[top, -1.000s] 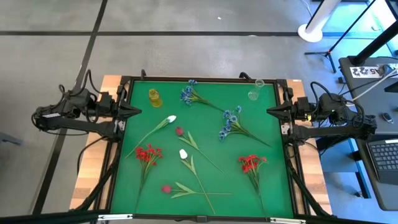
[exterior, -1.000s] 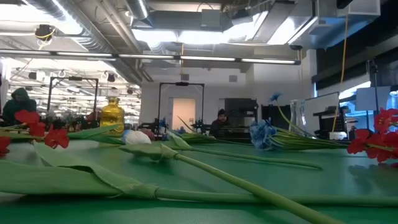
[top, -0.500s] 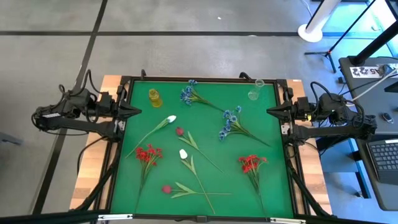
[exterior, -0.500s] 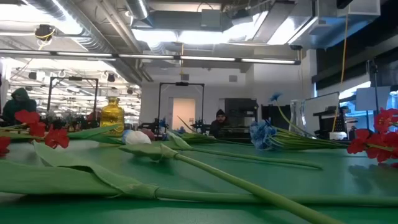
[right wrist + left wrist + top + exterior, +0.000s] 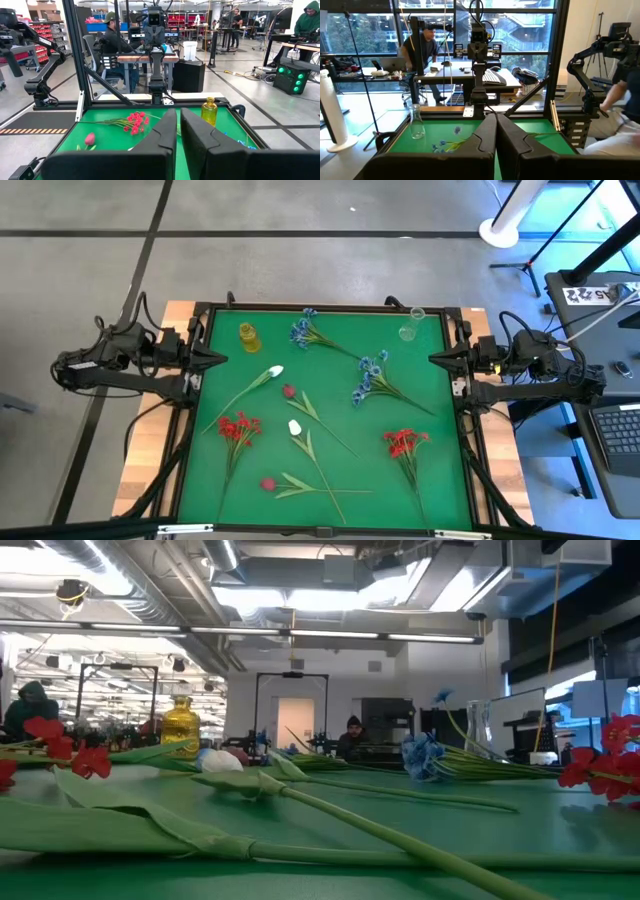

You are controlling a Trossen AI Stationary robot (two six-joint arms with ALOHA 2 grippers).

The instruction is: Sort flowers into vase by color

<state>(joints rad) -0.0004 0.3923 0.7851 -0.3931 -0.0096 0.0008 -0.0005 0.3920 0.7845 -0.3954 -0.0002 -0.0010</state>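
Scattered loose across the green-topped bench [image 5: 440, 480] for sorting: artificial red, blue and white flowers [image 5: 293, 427] between amber glass vase [image 5: 248, 336] and clear glass vase [image 5: 408, 331], left gripper [image 5: 219, 360] and right gripper [image 5: 433, 359] parked at opposite bench edges, fingers together, empty.

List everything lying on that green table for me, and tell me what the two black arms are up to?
Blue flowers: two stems, blue, far half of the mat; the second nearer the right.
White tulips: two, white; the second at mid-mat.
Red flowers: two clusters, red, near left and near right.
Pink buds: two, dark pink, centre and near left.
Yellow vase: one, far left.
Clear vase: one, far right.
Left gripper: shut, parked at the left edge.
Right gripper: shut, parked at the right edge.
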